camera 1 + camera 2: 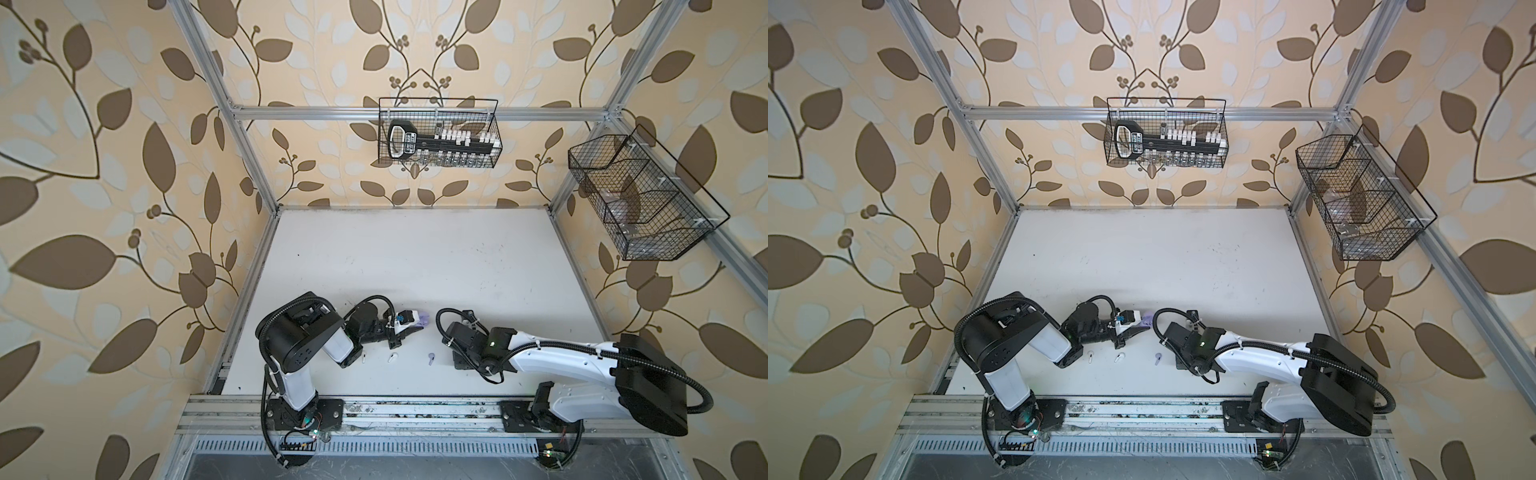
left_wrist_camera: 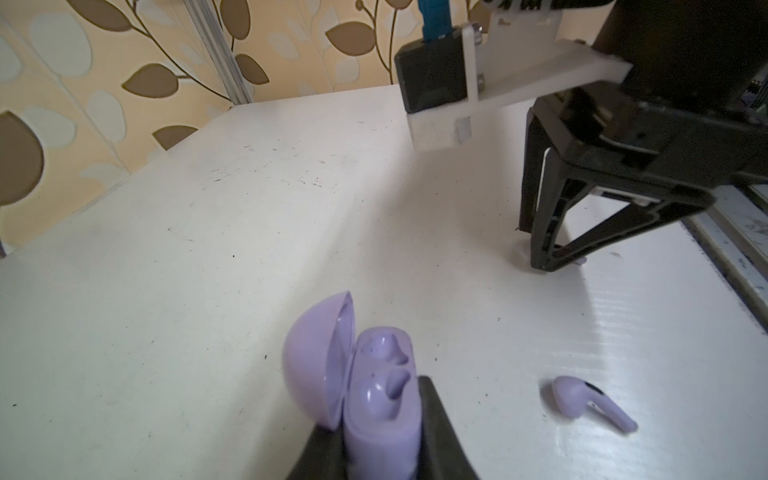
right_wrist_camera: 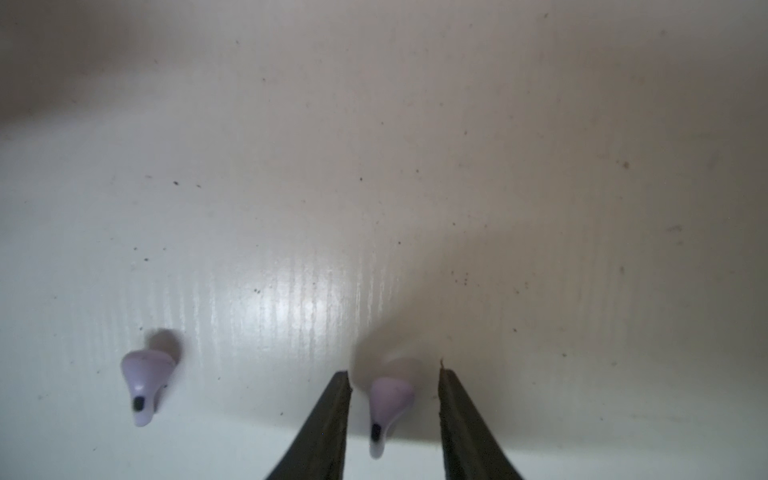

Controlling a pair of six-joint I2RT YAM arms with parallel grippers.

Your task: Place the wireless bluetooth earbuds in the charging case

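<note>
My left gripper [image 2: 374, 415] is shut on the base of a lavender charging case [image 2: 380, 399]. The case's lid [image 2: 311, 357] stands open and both sockets are empty. In both top views the case [image 1: 420, 321] [image 1: 1145, 321] is held near the table's middle. My right gripper [image 3: 394, 372] points down at the table, open. A lavender earbud [image 3: 388, 405] lies between its fingers with a gap on each side. A second lavender earbud [image 3: 145, 378] [image 2: 590, 401] [image 1: 431, 358] lies loose beside it. Two white earbuds [image 1: 364, 357] [image 1: 392, 356] lie near the left arm.
The white table [image 1: 415, 257] stretches back to the wallpapered wall. A wire basket [image 1: 438, 133] with a black tool hangs on the back rail, and another wire basket [image 1: 640, 199] hangs on the right frame. An aluminium rail [image 1: 415, 411] runs along the front edge.
</note>
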